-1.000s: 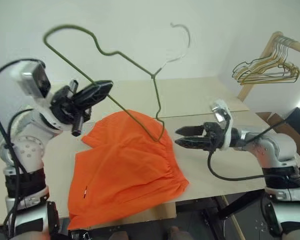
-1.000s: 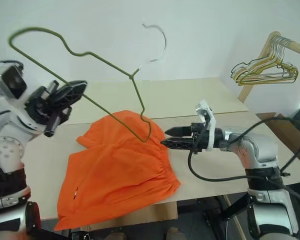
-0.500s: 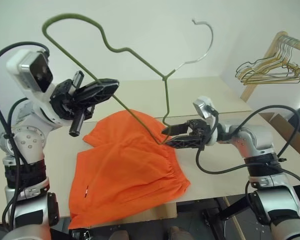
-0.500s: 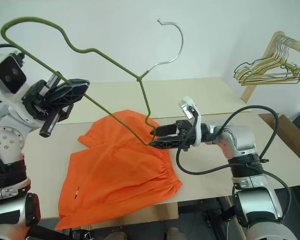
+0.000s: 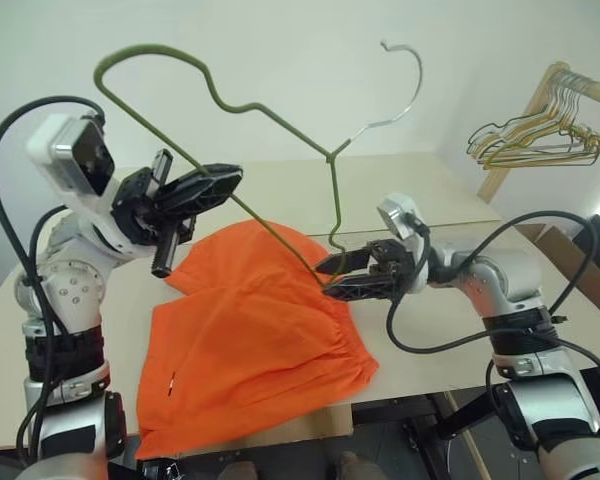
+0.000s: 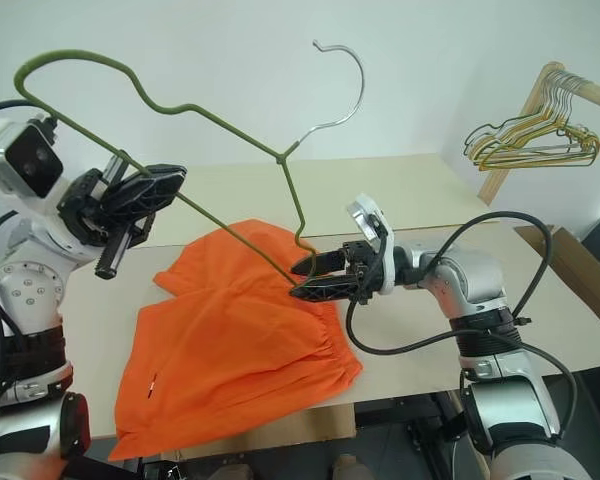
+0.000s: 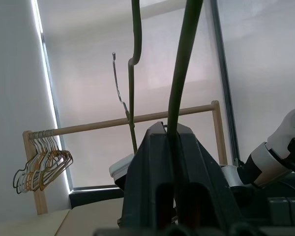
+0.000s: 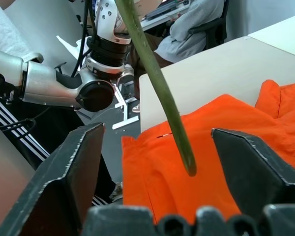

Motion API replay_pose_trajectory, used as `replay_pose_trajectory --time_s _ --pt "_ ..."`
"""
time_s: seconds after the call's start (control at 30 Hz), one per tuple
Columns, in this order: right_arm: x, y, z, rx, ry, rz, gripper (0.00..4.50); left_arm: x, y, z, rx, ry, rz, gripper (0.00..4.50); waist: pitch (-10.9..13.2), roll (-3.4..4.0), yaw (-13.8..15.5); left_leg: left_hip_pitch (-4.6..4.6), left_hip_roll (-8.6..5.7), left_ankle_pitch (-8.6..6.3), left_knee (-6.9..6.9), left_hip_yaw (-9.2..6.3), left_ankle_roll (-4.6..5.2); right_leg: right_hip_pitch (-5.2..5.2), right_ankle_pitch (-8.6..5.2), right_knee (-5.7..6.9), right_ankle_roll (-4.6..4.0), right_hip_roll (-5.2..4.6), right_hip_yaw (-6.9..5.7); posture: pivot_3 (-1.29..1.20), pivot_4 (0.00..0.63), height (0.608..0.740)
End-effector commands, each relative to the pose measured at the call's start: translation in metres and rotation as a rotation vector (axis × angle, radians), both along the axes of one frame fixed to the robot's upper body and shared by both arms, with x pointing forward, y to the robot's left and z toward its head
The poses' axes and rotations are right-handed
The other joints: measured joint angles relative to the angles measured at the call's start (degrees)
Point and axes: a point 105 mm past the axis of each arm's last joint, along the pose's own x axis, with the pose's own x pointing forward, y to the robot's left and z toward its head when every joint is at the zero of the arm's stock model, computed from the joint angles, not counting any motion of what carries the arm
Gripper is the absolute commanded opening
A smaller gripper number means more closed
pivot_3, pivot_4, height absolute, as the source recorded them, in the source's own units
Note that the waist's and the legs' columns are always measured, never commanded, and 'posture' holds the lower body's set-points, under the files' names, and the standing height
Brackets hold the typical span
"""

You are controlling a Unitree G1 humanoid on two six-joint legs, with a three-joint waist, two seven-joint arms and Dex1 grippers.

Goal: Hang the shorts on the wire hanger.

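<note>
The orange shorts (image 5: 250, 330) lie spread flat on the table, waistband toward my right arm. Above them the greenish wire hanger (image 5: 331, 157) is held up at a tilt, its silver hook (image 5: 405, 70) topmost. My left gripper (image 5: 230, 180) is shut on the hanger's long straight bar; the left wrist view shows the wire (image 7: 179, 73) pinched between the fingers (image 7: 152, 162). My right gripper (image 5: 325, 278) is open, its jaws on either side of the hanger's lowest corner (image 8: 179, 142), just over the waistband. The wire there touches neither finger (image 8: 73, 162).
The beige table (image 5: 400, 190) runs wide behind the shorts. A wooden rack (image 5: 540, 95) with a bunch of gold and green hangers (image 5: 535, 140) stands at the back right. A cardboard box (image 5: 570, 255) sits beside the table's right end. A seated person (image 8: 191, 24) is beyond the table's left end.
My right gripper has moved left from beside the shorts until its open jaws straddle the hanger's lowest corner. The left gripper keeps its hold on the hanger, almost still.
</note>
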Motion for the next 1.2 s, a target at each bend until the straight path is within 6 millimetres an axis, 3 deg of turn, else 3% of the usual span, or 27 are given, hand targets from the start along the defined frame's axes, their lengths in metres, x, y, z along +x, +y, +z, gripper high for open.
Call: replay_pose_trajectory --time_s 0.03,0.1,0.33,0.43,0.5,0.53,0.67,0.8,0.9,1.0,1.1,1.2 --pt "-0.001 0.005 0.013 0.018 -0.057 0.016 3.79 0.001 0.0 0.002 -0.007 -0.025 0.024 0.0 0.0 0.0 0.0 0.0 0.0 0.0 0.0 0.0 0.0 0.0 0.0 0.0 0.0 0.0 0.0 0.06 0.0 0.74" --pt "0.0 0.006 0.014 0.02 -0.057 0.015 3.35 0.002 0.001 0.0 -0.003 -0.018 0.03 0.0 0.0 0.0 0.0 0.0 0.0 0.0 0.0 0.0 0.0 0.0 0.0 0.01 0.0 0.0 0.0 0.06 0.0 0.74" --pt "0.002 0.007 0.015 0.022 -0.057 0.009 0.83 0.009 0.003 -0.005 0.002 0.012 0.063 0.0 0.0 0.0 0.0 0.0 0.0 0.0 0.01 -0.01 0.0 0.0 0.0 0.02 0.0 0.0 -0.01 0.06 0.0 0.74" --pt "0.002 0.007 0.015 0.024 -0.057 0.014 0.05 0.015 0.006 -0.01 -0.007 0.033 0.087 0.0 0.0 0.0 0.0 0.02 0.0 0.0 0.01 -0.01 0.0 0.0 0.0 0.03 0.0 0.0 -0.01 0.06 0.0 0.74" --pt "0.001 0.007 0.015 0.027 -0.056 0.015 0.05 0.018 0.008 -0.014 -0.013 0.067 0.088 0.0 0.0 0.0 0.0 0.01 0.01 0.0 0.02 -0.02 0.0 0.0 0.0 0.03 0.0 0.01 -0.02 0.06 0.0 0.74" --pt "0.001 0.007 0.016 0.031 -0.055 0.013 0.01 0.022 0.01 -0.017 -0.014 0.086 0.102 0.26 0.0 0.0 0.0 0.0 0.0 0.0 0.03 -0.02 0.0 0.0 0.0 0.03 0.0 0.0 -0.02 0.06 0.0 0.74" --pt "-0.001 0.005 0.021 0.068 -0.043 0.003 0.0 0.035 0.009 -0.04 0.077 0.157 0.183 1.48 0.0 0.01 0.0 -0.01 -0.01 0.0 0.04 -0.02 0.0 0.0 0.0 0.02 0.0 0.0 -0.02 0.05 0.0 0.74" --pt "-0.002 -0.011 0.028 0.12 -0.002 -0.071 0.0 0.045 0.015 -0.071 0.179 0.249 0.257 2.72 0.0 0.01 0.0 -0.05 0.0 0.0 0.04 -0.03 0.0 -0.03 0.0 0.02 0.0 -0.01 -0.02 0.03 0.0 0.74" --pt "-0.007 -0.027 0.021 0.103 0.038 -0.123 0.0 0.048 0.022 -0.089 0.258 0.276 0.303 3.6 0.0 0.01 0.0 -0.08 0.01 -0.01 0.04 -0.03 0.01 -0.04 0.0 -0.02 -0.01 -0.01 -0.06 0.01 0.0 0.74" --pt "-0.01 -0.051 0.006 0.037 0.136 -0.224 0.0 0.048 0.024 -0.111 0.441 0.23 0.361 4.48 0.0 0.01 0.0 -0.1 0.0 -0.01 0.04 -0.01 0.02 -0.04 0.0 -0.07 0.0 -0.04 -0.07 0.0 0.0 0.74" --pt "-0.017 -0.078 -0.017 -0.065 0.296 -0.332 0.0 0.049 0.024 -0.128 0.62 0.144 0.425 4.48 0.0 0.02 0.1 -0.1 -0.03 -0.01 0.04 0.03 0.02 -0.02 -0.01 -0.1 0.0 -0.09 -0.07 -0.01 0.0 0.74" --pt "-0.034 -0.099 -0.041 -0.183 0.424 -0.394 0.0 0.039 0.021 -0.135 0.729 0.052 0.38 4.48 0.0 0.02 0.0 -0.1 -0.01 -0.02 0.04 0.04 0.03 -0.01 -0.01 -0.14 0.0 -0.08 -0.07 -0.03 0.0 0.74"
